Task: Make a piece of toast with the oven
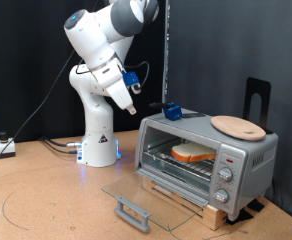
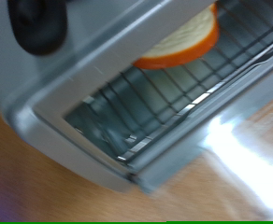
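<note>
Toast (image 1: 193, 153) on oven (image 1: 206, 155) rack, door down; gripper (image 1: 130, 99) raised, finger state indiscernible. Risk: descending arm striking the door.

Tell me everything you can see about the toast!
The piece of toast is a flat slice with a pale tan face and an orange-brown crust. It lies flat on the wire rack inside the oven, whose glass door is folded down open. Nothing else touches it. The gripper is up in the air, away from it.
</note>
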